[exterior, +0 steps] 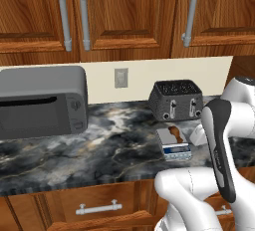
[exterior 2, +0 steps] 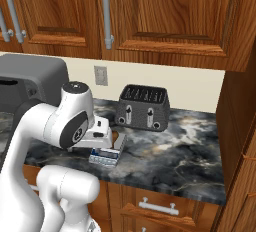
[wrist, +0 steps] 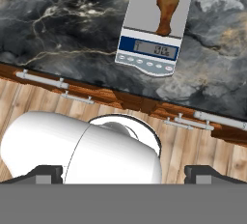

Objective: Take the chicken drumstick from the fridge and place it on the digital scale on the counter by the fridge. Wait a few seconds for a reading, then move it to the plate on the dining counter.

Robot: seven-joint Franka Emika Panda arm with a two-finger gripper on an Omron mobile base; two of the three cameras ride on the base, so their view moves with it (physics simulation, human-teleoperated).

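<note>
Drumstick: we see the chicken drumstick (wrist: 166, 7) lying on the digital scale (wrist: 155, 29), lengthwise on its platform.
Scale: it sits on the marbled counter (exterior: 99, 145), in front of the dark toaster (exterior: 175, 99).
Gripper: we find the gripper (wrist: 124, 174) spread wide, holding nothing, out past the counter edge.

The worktop (exterior: 99, 145) at mid frame looks like polished black-and-grey marble. Upper cabinets (exterior: 129, 11) are glossy grained wood with brushed-metal handles (exterior: 63, 16). The digital scale (wrist: 154, 15) has a smooth matt silver platform; the chicken drumstick (wrist: 166, 6) looks glazed brown.
</note>
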